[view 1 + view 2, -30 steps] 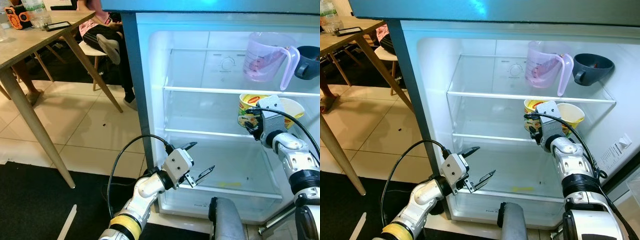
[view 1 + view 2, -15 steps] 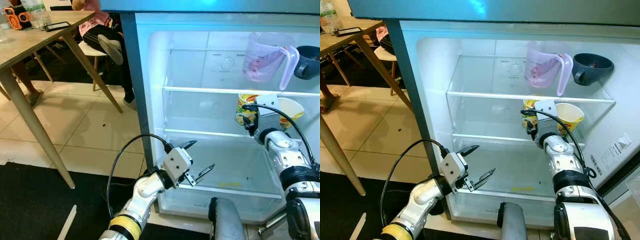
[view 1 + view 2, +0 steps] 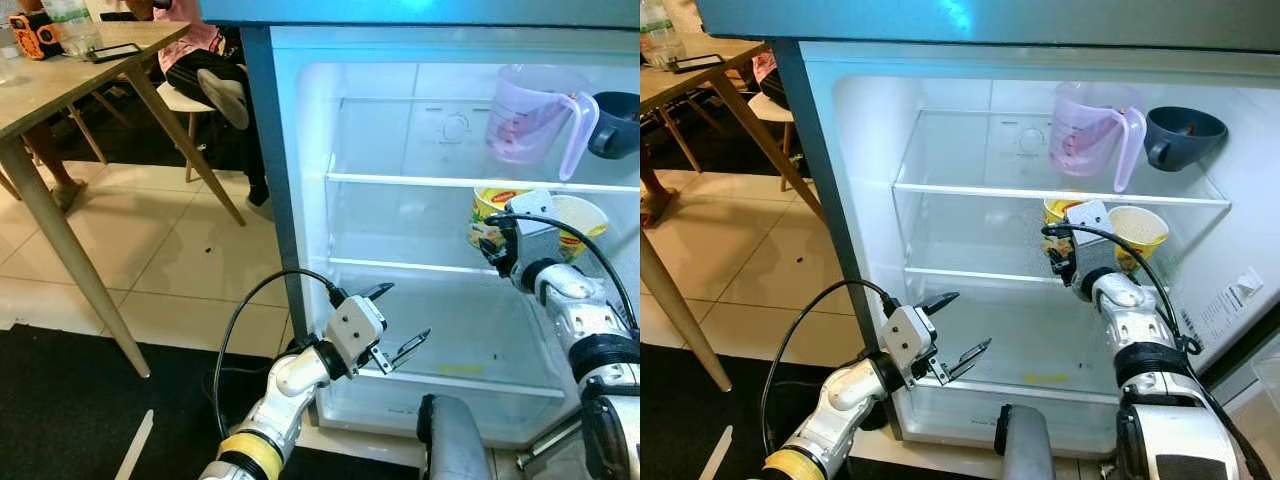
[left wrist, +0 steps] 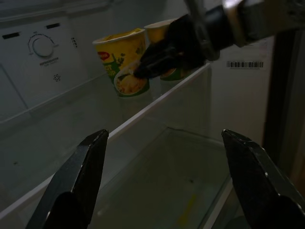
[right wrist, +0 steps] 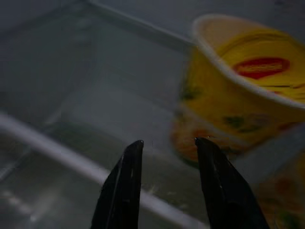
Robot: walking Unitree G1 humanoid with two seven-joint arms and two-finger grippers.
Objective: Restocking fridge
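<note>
Inside the open fridge (image 3: 300,200), two yellow noodle cups stand on the middle glass shelf (image 3: 400,268): one cup (image 3: 487,215) on the left and a second cup (image 3: 580,215) to its right. My right gripper (image 3: 497,255) is at the shelf's front, its fingers (image 4: 143,67) against the left cup's lower side. In the right wrist view the gripper (image 5: 167,142) is open by a narrow gap with nothing in it, and the cup (image 5: 243,95) sits just beside the fingers. Lower down, my left gripper (image 3: 408,312) hangs open and empty in front of the bottom compartment.
A pink measuring jug (image 3: 530,115) and a dark cup (image 3: 615,125) stand on the top shelf. A wooden table (image 3: 60,90) is at the left, with a person seated (image 3: 205,75) behind it. A black mat (image 3: 60,400) lies on the tiled floor.
My right gripper has shifted a little to the left along the middle shelf, and the left noodle cup has shifted slightly left with it. The left arm has stayed still.
</note>
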